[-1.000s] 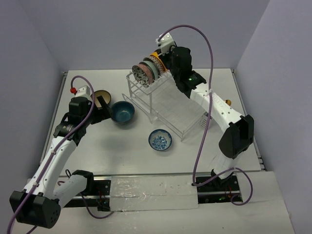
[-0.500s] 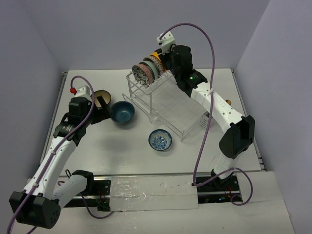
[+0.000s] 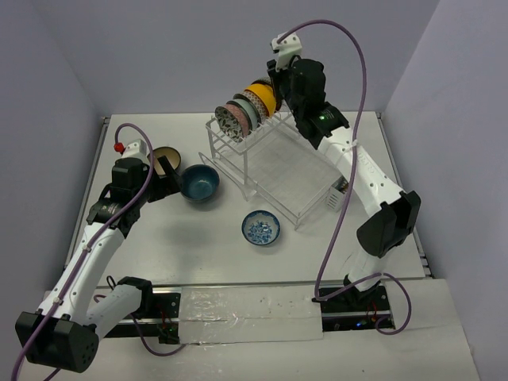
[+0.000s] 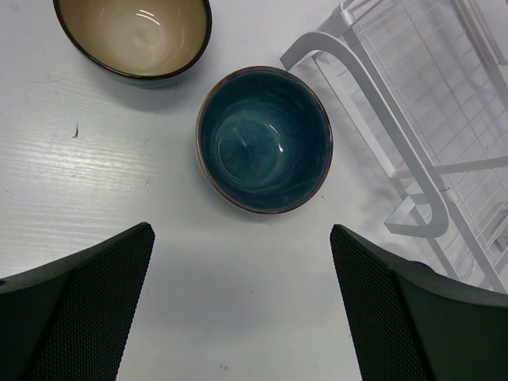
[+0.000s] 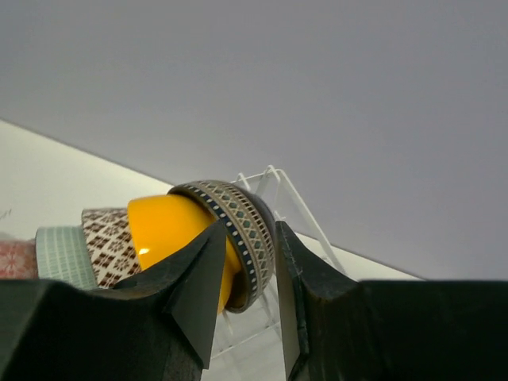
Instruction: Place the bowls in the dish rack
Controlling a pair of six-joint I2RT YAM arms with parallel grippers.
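Observation:
The dish rack [image 3: 279,176] stands at the back centre. Its upper shelf holds a row of bowls on edge: speckled [image 3: 232,121], pink, pale green [image 3: 247,112], brown-patterned and the yellow bowl [image 3: 262,96]. My right gripper [image 3: 275,86] is shut on the rim of another patterned bowl beside the yellow one, one finger outside and one inside. On the table lie a dark blue bowl [image 3: 200,182], a brown bowl with a cream inside [image 3: 164,156] and a blue-patterned bowl [image 3: 260,228]. My left gripper [image 3: 173,181] is open just left of the dark blue bowl [image 4: 264,139].
The rack's white leg [image 4: 373,95] is right of the dark blue bowl. A small side cutlery holder [image 3: 337,195] hangs on the rack's right end, with a gold object [image 3: 371,167] beyond it. Grey walls enclose the table on three sides.
My right gripper has risen, so more of the yellow bowl shows. The left arm and the table bowls have not moved.

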